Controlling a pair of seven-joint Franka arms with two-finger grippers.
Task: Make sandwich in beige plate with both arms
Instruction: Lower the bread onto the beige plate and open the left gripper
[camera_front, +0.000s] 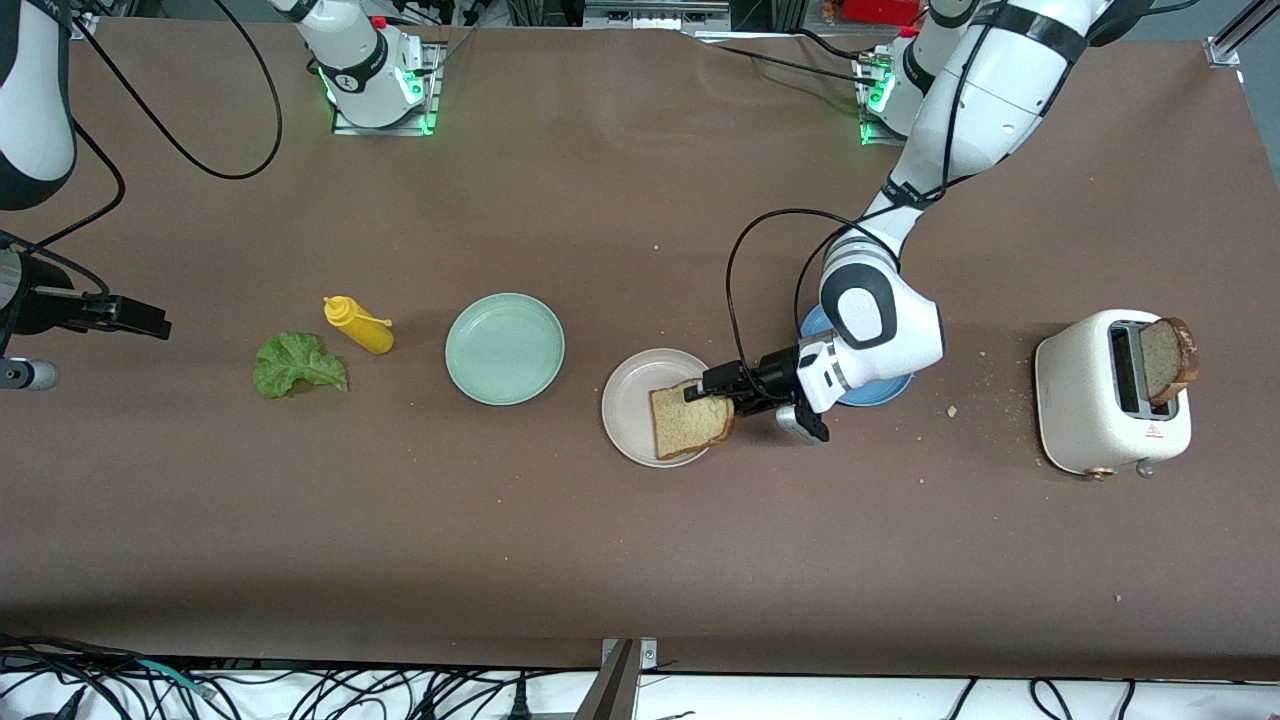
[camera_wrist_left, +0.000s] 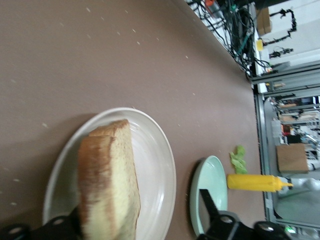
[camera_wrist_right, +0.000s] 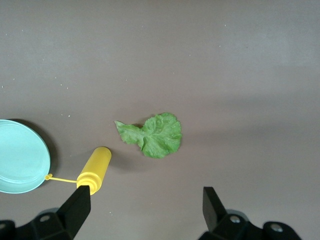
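Where the brown, matte counter (camera_front: 600, 560) spreads widest, the beige plate (camera_front: 628, 400) sits as my landmark: round, shallow, smooth, with a raised rim. On it rests a single square bread slice (camera_front: 688, 420), light brown and porous, with a darker crust, one edge propped up rather than flat. The left hand (camera_front: 712, 392) hangs over the plate's edge toward the left arm's end, its black fingers standing wide on either side of the slice's crust; whether they touch it I cannot tell.

Just beside the plate, toward the left arm's end, a blue plate (camera_front: 890, 392) is mostly hidden under that arm's wrist. Well apart in the same direction stands a glossy white toaster (camera_front: 1085, 400) with rounded corners and a second bread slice (camera_front: 1165, 360) sticking up out of its slot, crumbs scattered on the counter near it.

Toward the right arm's end from the beige plate lie a smooth mint-green plate (camera_front: 505, 348), then a yellow squeeze bottle (camera_front: 360, 326) standing upright, then a ruffled green lettuce leaf (camera_front: 298, 365). The right hand (camera_wrist_right: 145, 205) waits over the counter near the leaf, fingers wide and holding nothing; it is largely cut off at the front view's edge.
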